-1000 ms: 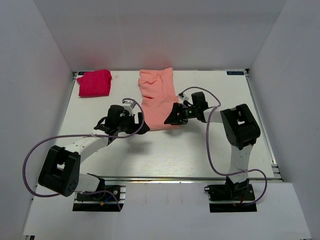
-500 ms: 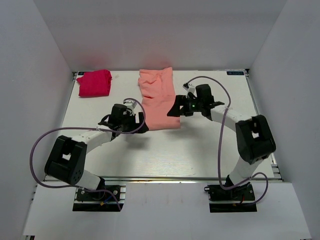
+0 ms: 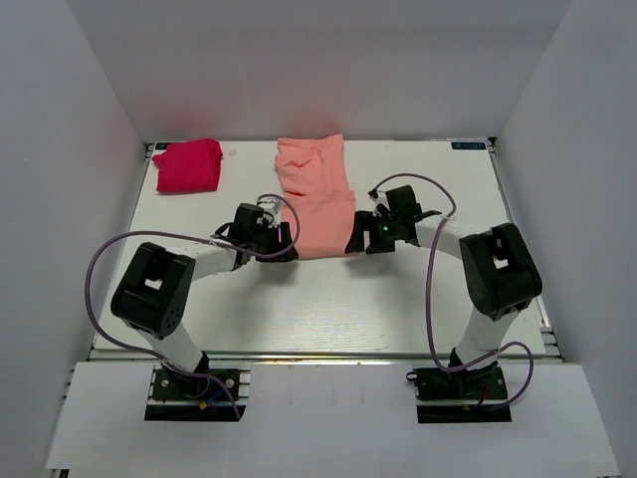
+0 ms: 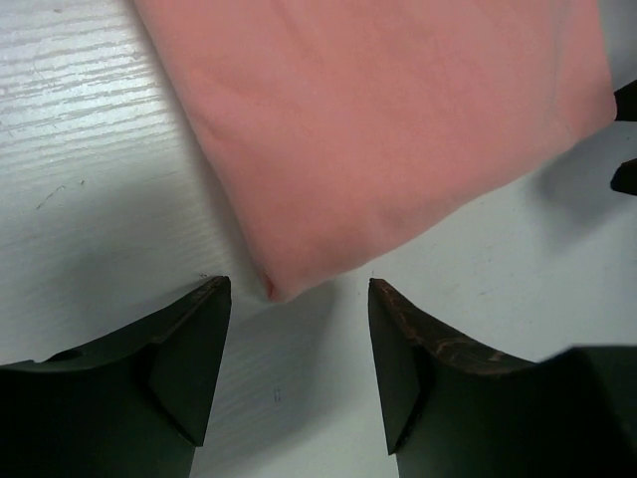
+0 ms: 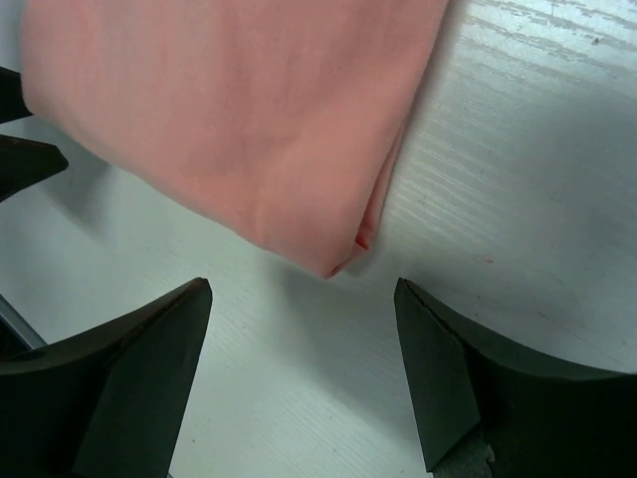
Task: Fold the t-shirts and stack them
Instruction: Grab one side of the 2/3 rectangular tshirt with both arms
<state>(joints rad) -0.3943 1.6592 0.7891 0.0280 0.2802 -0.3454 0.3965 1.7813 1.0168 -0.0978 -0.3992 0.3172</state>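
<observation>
I see the pink shirt [image 3: 317,199] folded into a long strip at the centre of the frame, running down from the top edge of the white table [image 3: 398,299]. My left gripper [image 3: 283,242] sits at its lower left corner and my right gripper [image 3: 355,239] at its lower right. Both have fingers spread wide, holding nothing, with a corner lying between the tips. The red shirt [image 3: 187,164] lies folded in the upper left, well apart.

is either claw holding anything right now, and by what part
Nothing is held. The left claw and the right claw are both open, each poised at a near corner of the pink shirt without gripping it.
</observation>
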